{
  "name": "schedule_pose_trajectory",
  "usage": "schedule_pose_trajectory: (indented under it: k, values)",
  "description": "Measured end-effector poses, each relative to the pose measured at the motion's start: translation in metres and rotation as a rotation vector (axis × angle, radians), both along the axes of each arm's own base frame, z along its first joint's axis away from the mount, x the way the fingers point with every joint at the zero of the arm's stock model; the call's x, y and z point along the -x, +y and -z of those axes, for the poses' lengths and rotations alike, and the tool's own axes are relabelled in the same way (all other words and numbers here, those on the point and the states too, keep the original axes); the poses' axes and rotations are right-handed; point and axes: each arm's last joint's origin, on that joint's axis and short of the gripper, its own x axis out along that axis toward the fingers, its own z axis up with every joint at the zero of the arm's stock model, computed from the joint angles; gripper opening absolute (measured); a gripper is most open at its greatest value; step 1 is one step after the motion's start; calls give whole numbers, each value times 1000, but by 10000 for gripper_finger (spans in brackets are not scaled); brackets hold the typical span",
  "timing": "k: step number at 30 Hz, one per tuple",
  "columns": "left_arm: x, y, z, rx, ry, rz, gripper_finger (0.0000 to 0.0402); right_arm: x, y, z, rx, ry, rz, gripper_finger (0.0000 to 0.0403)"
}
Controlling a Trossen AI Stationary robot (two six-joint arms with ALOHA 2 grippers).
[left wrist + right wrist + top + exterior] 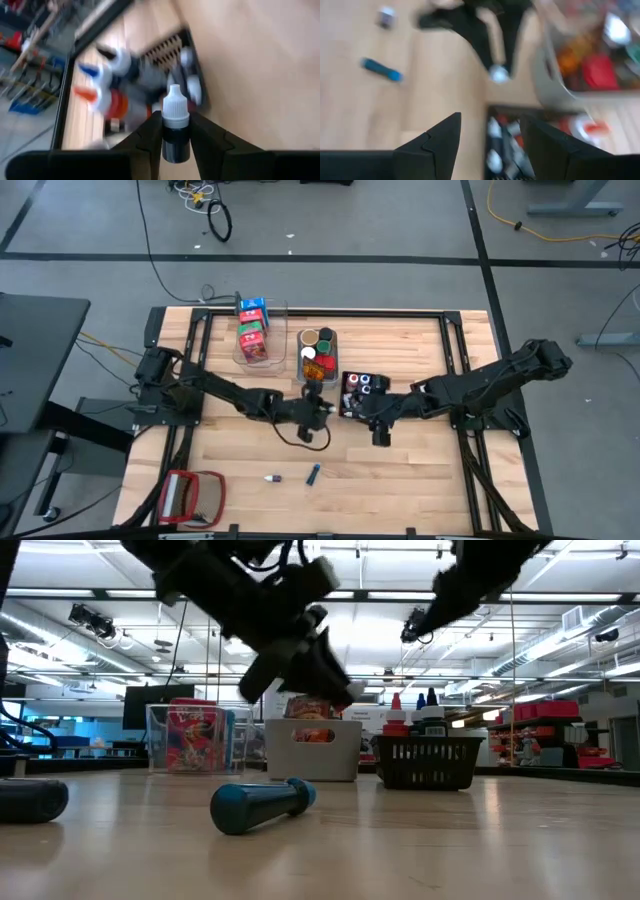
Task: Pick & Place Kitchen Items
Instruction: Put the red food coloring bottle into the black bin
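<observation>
My left gripper point(327, 409) is shut on a tiny dark bottle point(176, 142) with a white cap point(176, 104), just left of the black basket point(349, 406) of small bottles. My right gripper point(380, 434) hangs open with nothing between its fingers, near the basket's near right corner; in its wrist view the basket point(492, 112) lies below it. A blue piece point(313, 473) and a small pale piece point(270, 478) lie on their sides on the table nearer the front. Cartons fill a clear bin point(243, 352), and jars a pale bin point(303, 368). My left gripper pinches the bottle's dark body point(176, 135) between its two fingers point(150, 132). The bottle lies along the fingers, its white cap sticking out past their tips. The fingers slant down from the table's left toward the black basket. The bottle is lifted clear of the table.
A red-framed flat object point(195, 495) lies at the near left corner. The three bins stand in a row from the far left toward the middle. Bare wood stretches across the table's right half and along the near edge.
</observation>
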Motion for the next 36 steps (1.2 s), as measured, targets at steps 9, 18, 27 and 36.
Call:
schedule_pose_trajectory:
  k: [9, 18, 27, 36]
  values:
    - [-16, 38, -18, 202, -195, 167, 107, 15, -10, 10, 81, 107, 279, 215]
    - [-24, 61, -16, 330, -256, 272, 96, 14, -12, 9, 139, 74, 323, 215]
    - [-49, 65, 45, 298, -199, 112, 106, 13, -11, 9, 117, 71, 312, 215]
    - [-53, 65, 49, 286, -172, 114, 122, 12, -12, 8, 121, 63, 318, 215]
